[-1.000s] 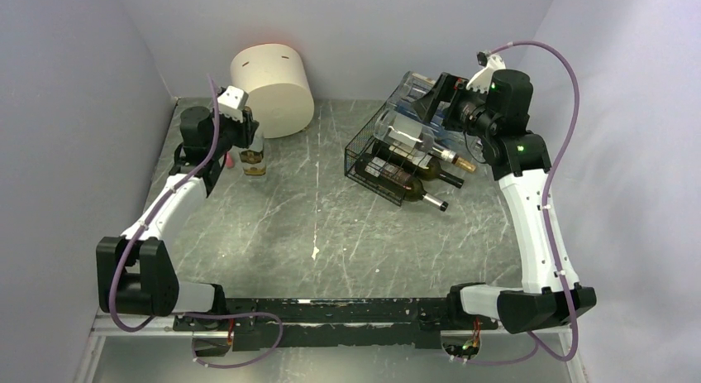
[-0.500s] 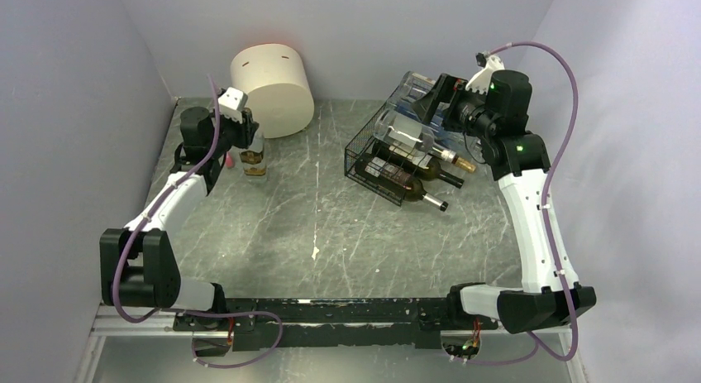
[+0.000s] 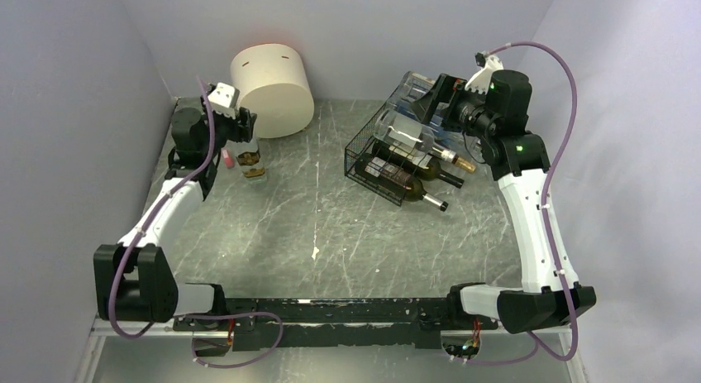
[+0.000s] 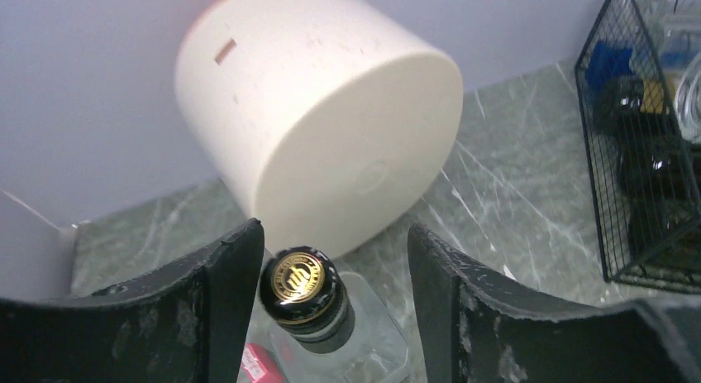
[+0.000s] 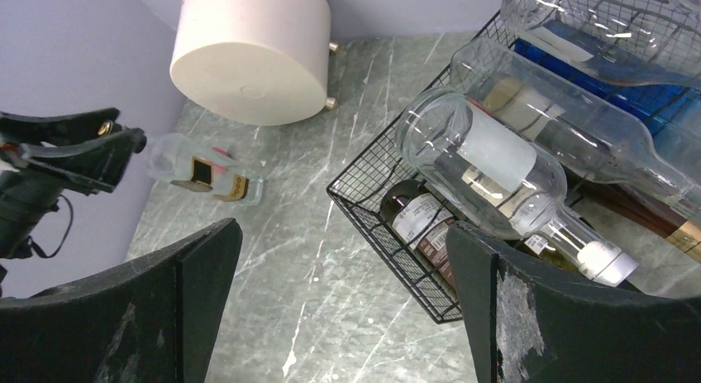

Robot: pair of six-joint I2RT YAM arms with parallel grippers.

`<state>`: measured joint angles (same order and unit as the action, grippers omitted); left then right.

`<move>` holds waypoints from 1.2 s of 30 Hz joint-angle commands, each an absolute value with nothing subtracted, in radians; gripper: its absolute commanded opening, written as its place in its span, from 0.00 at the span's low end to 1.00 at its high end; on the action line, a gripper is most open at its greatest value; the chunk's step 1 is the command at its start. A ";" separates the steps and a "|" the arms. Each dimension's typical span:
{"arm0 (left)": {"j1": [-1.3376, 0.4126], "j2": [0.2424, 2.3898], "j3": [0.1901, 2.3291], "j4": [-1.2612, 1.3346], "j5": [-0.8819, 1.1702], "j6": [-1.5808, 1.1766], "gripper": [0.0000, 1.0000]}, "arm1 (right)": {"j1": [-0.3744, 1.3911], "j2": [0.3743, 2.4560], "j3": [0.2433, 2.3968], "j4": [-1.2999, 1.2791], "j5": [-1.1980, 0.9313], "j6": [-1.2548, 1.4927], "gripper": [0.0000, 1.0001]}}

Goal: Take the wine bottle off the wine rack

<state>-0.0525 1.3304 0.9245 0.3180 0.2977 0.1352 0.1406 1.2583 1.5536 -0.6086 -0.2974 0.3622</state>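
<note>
Both my grippers stand open with nothing held. My left gripper hangs over a small bottle of clear glass. It stands upright on the table, off the rack and well apart from it, just in front of the cream cylinder. My fingers flank its black-and-gold cap. The right one stays clear of the cap, and the left one sits so close that I can't tell whether it touches. A pink thing lies beside the bottle's base.

My right gripper is spread wide above the rack, which sits at the far right of the table. Several clear bottles lie on their sides across its top. Dark bottles lie in the row beneath, necks poking out toward the near right. None of them is between my right fingers.
</note>
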 commanded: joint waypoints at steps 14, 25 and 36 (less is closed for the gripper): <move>-0.092 1.050 0.890 0.421 0.176 0.163 0.99 | 0.142 1.218 1.429 -0.628 -0.117 0.271 1.00; -0.342 0.918 0.851 0.432 0.104 0.280 0.95 | 0.219 1.099 1.195 -0.488 0.049 -0.118 1.00; -0.440 0.887 0.831 0.449 0.070 0.302 0.93 | 0.374 1.258 1.187 -0.477 0.440 -0.306 1.00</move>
